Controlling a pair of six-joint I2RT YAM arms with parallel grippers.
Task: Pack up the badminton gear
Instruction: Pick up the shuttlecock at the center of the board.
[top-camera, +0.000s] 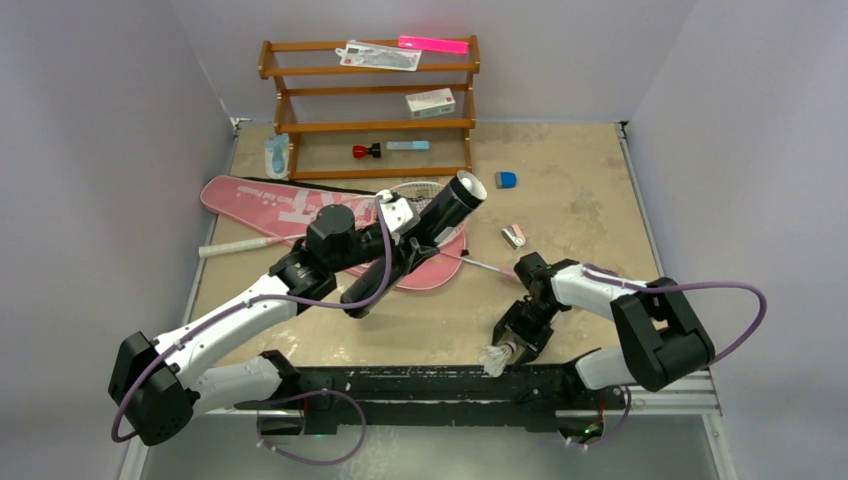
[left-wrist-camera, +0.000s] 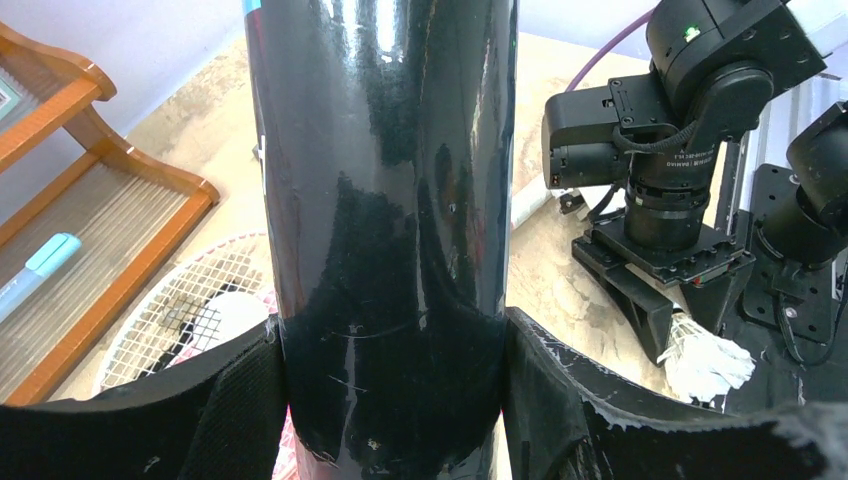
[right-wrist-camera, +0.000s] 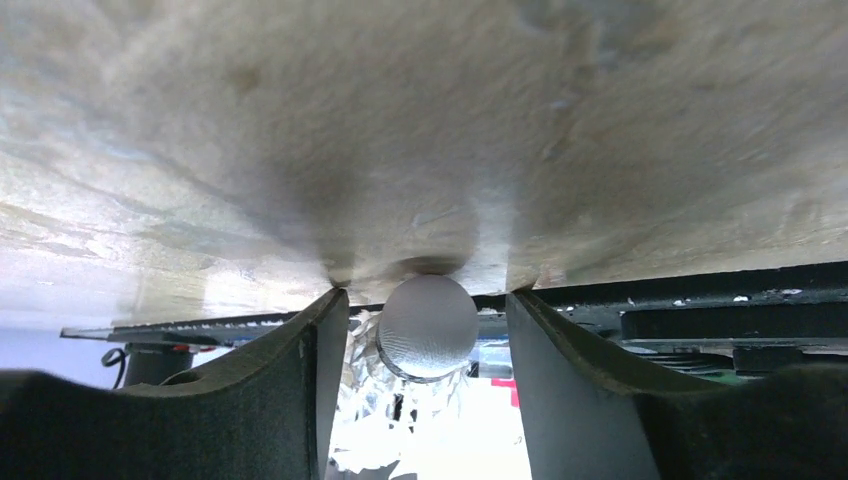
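2 claws are busy. My left claw (left-wrist-camera: 390, 345) clamps the black tube (top-camera: 440, 215), tilted above the pink bag (top-camera: 250, 200). My right claw (top-camera: 518, 335) sits open around a shuttlecock (top-camera: 497, 358) at the near tabletop (top-camera: 580, 190) edge. It does not pinch yet. I should squeeze gently, then bring the cork first to the tube mouth (top-camera: 473, 188).

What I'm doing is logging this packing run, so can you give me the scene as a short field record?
left tool: shut on the black tube, holding it over the pink bag
right tool: at the near edge of the table, straddling a shuttlecock; it does not grip yet
racket: white handle lying beside the bag's near edge
tube end: the far end is open, on the side of the wooden rack
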